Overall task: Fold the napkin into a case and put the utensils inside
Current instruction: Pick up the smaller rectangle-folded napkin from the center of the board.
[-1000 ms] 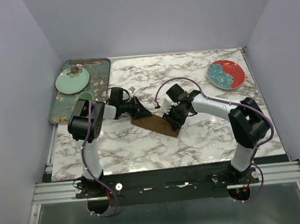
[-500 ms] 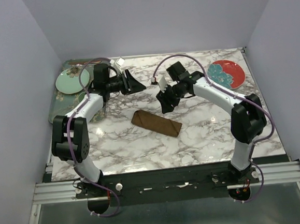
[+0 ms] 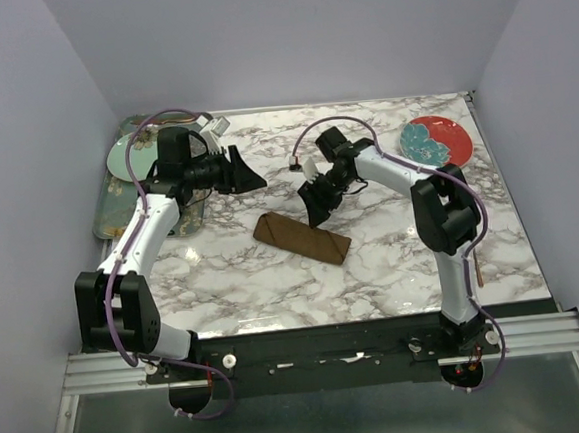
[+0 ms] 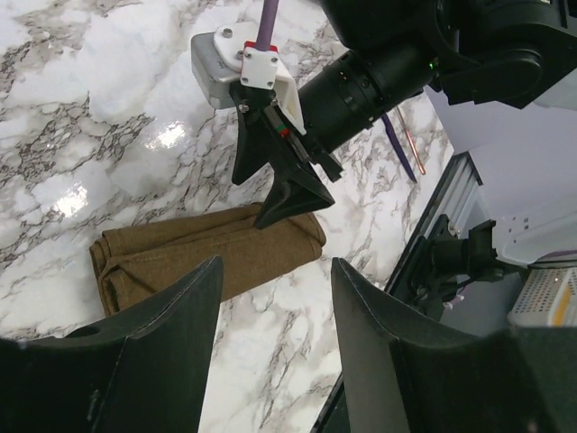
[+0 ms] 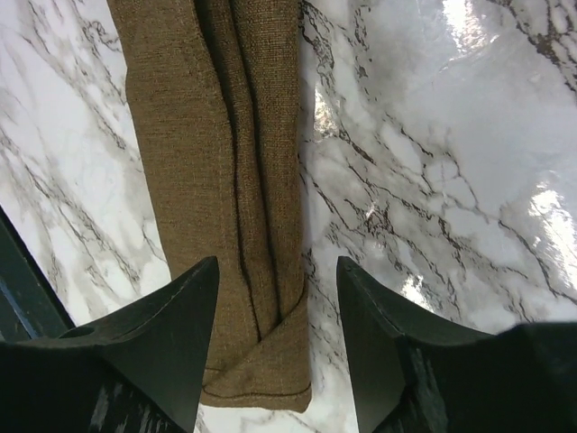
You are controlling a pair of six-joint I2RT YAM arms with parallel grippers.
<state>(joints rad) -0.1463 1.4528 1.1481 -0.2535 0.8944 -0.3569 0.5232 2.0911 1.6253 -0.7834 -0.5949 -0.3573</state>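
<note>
The brown napkin lies mid-table, folded into a narrow long case with one end tucked over. My right gripper hovers just behind it and is open, its fingers straddling the tucked end without touching; from the left wrist it shows as the right gripper above the cloth. My left gripper is open and empty, raised to the far left of the napkin, with marble between its tips. Two utensils, a blue-purple stick and a copper one, lie near the table's right front edge.
A dark floral tray with a pale green plate sits at the far left, under my left arm. A red plate with a teal flower stands at the far right. The metal rail runs along the near edge.
Both grippers opened, and the left one lifted off the folded napkin. The left arm swung back towards the tray; the right gripper drew back slightly and stayed over the napkin.
</note>
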